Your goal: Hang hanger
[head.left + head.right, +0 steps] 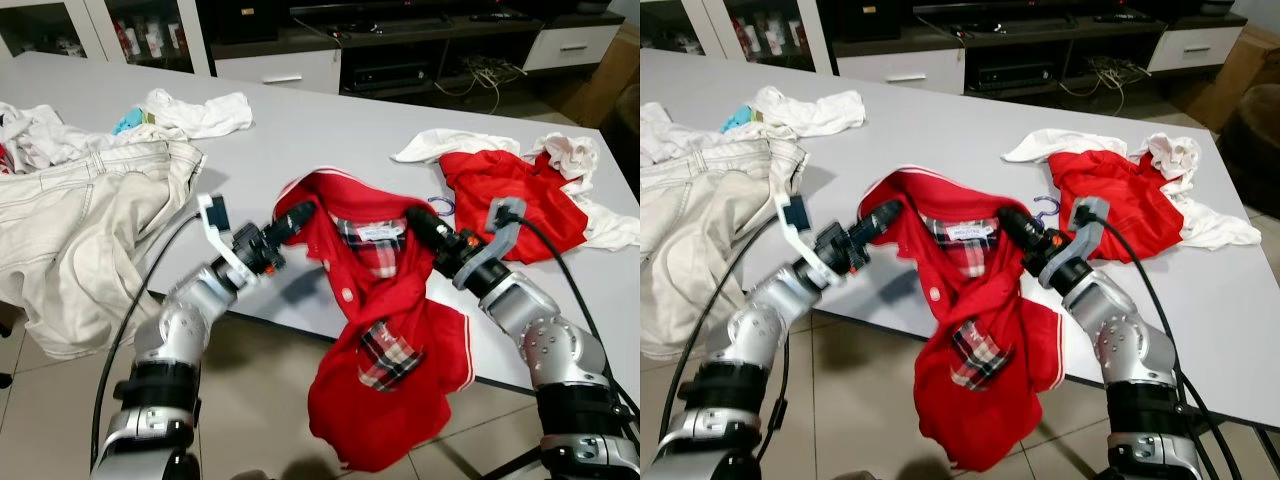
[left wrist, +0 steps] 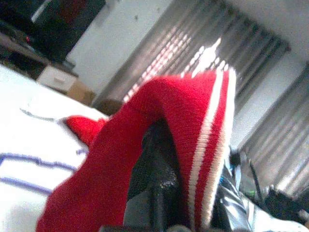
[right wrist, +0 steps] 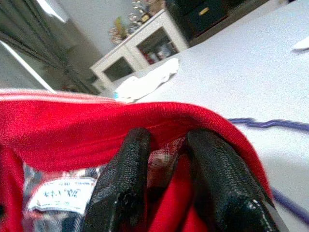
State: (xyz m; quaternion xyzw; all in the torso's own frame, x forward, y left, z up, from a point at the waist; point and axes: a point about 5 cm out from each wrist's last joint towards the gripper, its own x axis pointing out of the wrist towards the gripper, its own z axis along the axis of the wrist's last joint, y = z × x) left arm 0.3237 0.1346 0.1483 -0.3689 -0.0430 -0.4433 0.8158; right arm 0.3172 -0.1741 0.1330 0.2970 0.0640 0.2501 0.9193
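A red polo shirt (image 1: 385, 330) with plaid lining is stretched between my two grippers at the grey table's front edge (image 1: 290, 325). Its lower half hangs over the edge toward the floor. My left gripper (image 1: 300, 215) is shut on the collar's left side, and red cloth with white stripes (image 2: 203, 145) drapes over its fingers. My right gripper (image 1: 418, 222) is shut on the collar's right side, with the fingers (image 3: 217, 188) pinching the fabric near the label. A thin purple hanger (image 1: 441, 205) lies on the table behind the shirt, mostly hidden; its wire (image 3: 270, 124) shows beyond the collar.
Beige jeans (image 1: 80, 220) spill over the table's left side, with white clothes (image 1: 200, 112) behind them. Another red garment (image 1: 520, 200) and white cloths (image 1: 570, 155) lie at the right. A dark TV cabinet (image 1: 400, 50) stands behind the table.
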